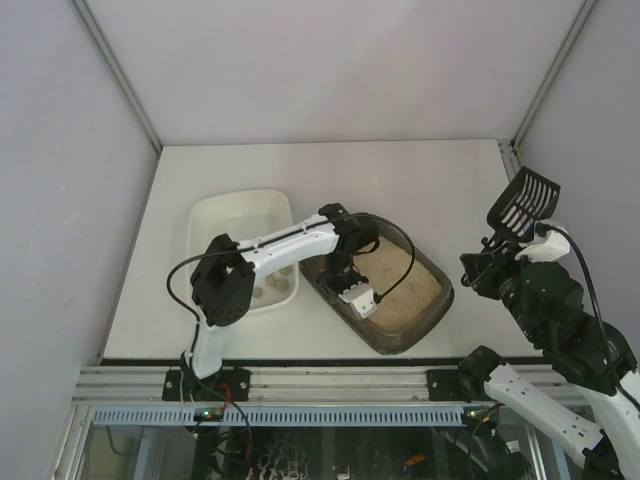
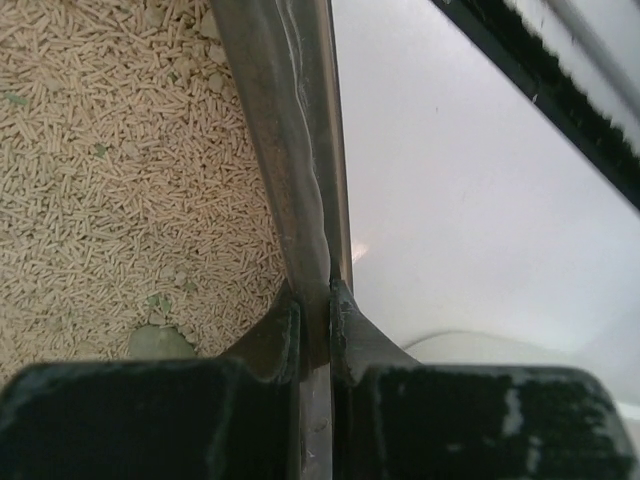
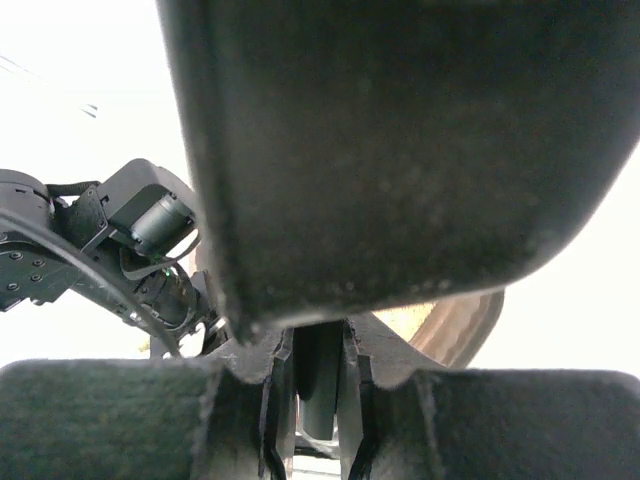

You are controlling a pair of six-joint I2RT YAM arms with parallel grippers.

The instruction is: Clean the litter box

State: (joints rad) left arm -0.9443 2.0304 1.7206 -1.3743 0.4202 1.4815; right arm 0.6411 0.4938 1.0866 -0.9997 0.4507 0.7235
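Shifting the litter box [image 1: 412,340] with the left gripper [image 2: 316,300], fingers pinched tight on the thick rim [image 2: 290,150] along its left side. Sits mid-table [image 1: 420,180], angled, touching or just beside the white tray [image 1: 215,215] on its left (cannot tell which). Carrying a black slotted scoop [image 1: 525,203] in the right gripper [image 3: 318,350], clamped on the handle and raised well clear at the right edge, blade tipped up.

Judged as the step between scoops: box held, tool aloft, showing no load on the slats. Calls next for swinging the scoop left and down into the litter [image 2: 120,170], entering shallow from the right side, well away from the left fingers. Then lifting and sifting before crossing to the tray. Demands a firm hold on the rim throughout, to keep the box from sliding under the drag of the pellets.

Materials:
- Dark brown-grey plastic, smooth but scuffed and dusty at the rim, rounded-rectangular in outline.
- Filled with beige stick-shaped pellets, loose and dry-looking, plus a pale greenish lump [image 2: 160,340] near the fingers.
- Noting a few small pale lumps [image 1: 272,289] in the glossy white tray.
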